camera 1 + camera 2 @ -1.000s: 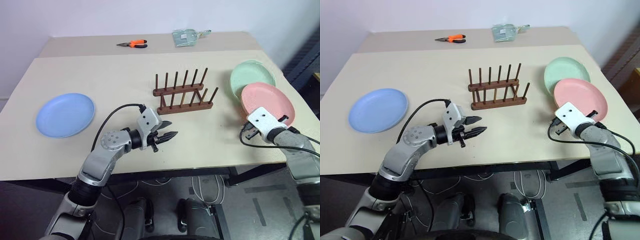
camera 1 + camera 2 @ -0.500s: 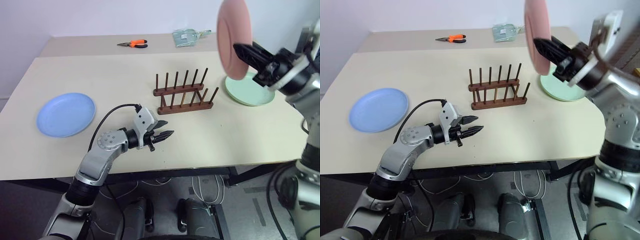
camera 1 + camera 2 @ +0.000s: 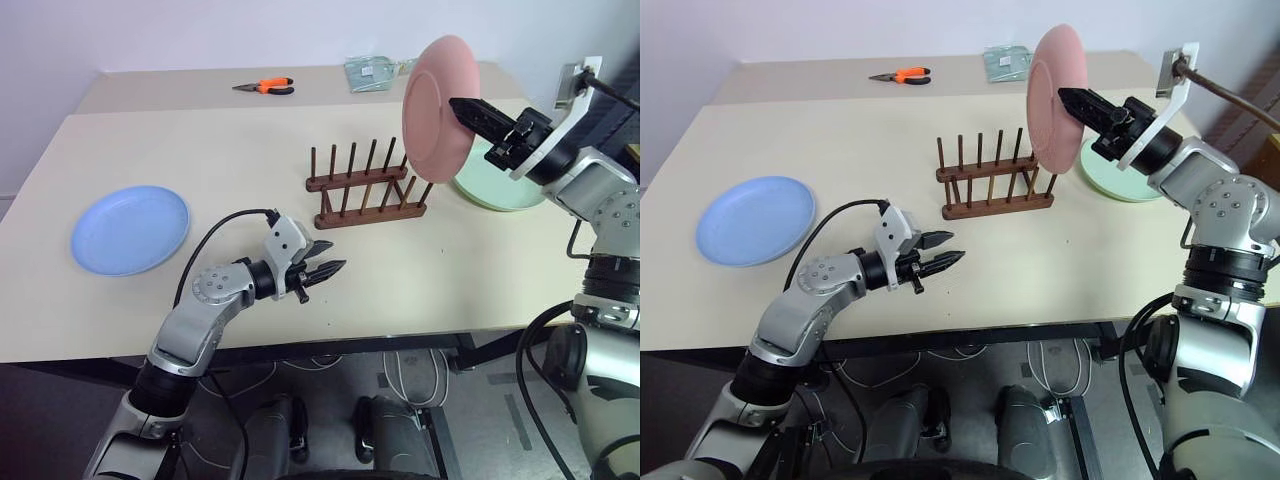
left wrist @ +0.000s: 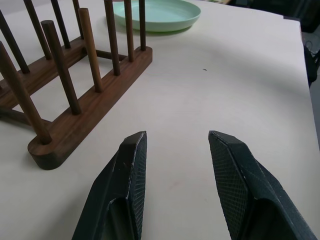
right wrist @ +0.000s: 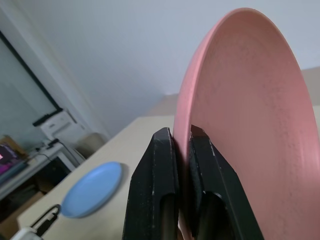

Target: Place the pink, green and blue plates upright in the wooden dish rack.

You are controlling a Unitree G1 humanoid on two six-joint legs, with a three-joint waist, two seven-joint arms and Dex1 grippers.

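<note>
My right gripper (image 3: pixel 462 106) is shut on the rim of the pink plate (image 3: pixel 434 108), holding it upright in the air above the right end of the wooden dish rack (image 3: pixel 368 184). The wrist view shows the plate's edge (image 5: pixel 240 100) pinched between both fingers. The rack stands bare at the table's middle. On the table at the right, behind the lifted plate, lies the green plate (image 3: pixel 500 185). Far left, the blue plate (image 3: pixel 130 228) rests flat. My left gripper (image 3: pixel 330 270) hovers open and empty near the table's front, short of the rack (image 4: pixel 75 90).
Orange-handled pliers (image 3: pixel 265 88) and a greenish packet (image 3: pixel 372 74) lie on the far strip of the table. The table's front edge runs just under my left arm. A cable loops from the left wrist.
My right arm has carried the pink plate up and left, from on top of the green plate to just over the rack's right end. The left arm stayed put.
</note>
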